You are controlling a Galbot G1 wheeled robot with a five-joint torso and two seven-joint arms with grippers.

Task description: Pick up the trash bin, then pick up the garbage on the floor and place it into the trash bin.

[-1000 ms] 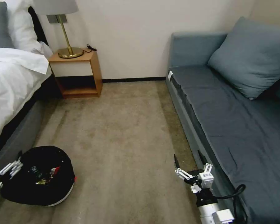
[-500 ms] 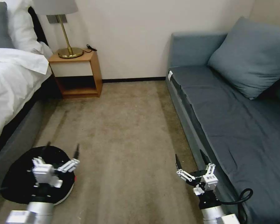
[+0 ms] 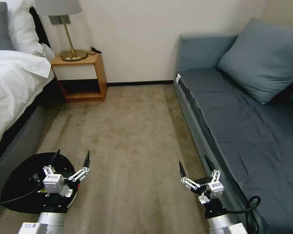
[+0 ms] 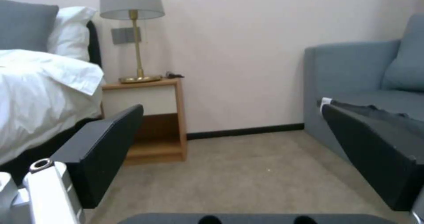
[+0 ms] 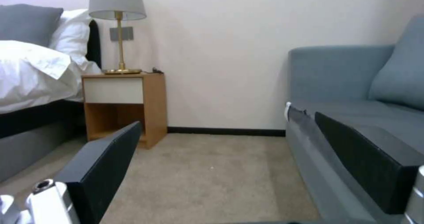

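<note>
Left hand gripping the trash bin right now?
No. In the head view the left hand is open, empty, raised over the trash bin, which sits on the carpet by the bed.

Bin partly covered
Your left gripper (image 3: 71, 159) hides part of the round black-lined trash bin (image 3: 18, 185); its small contents are unreadable.

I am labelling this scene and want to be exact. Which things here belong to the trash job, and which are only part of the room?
For the job:
- trash bin, on the floor by the bed
- left gripper, open over the bin
- right gripper, open beside the sofa

Only room:
- bed
- lamp
- nightstand
- sofa
</note>
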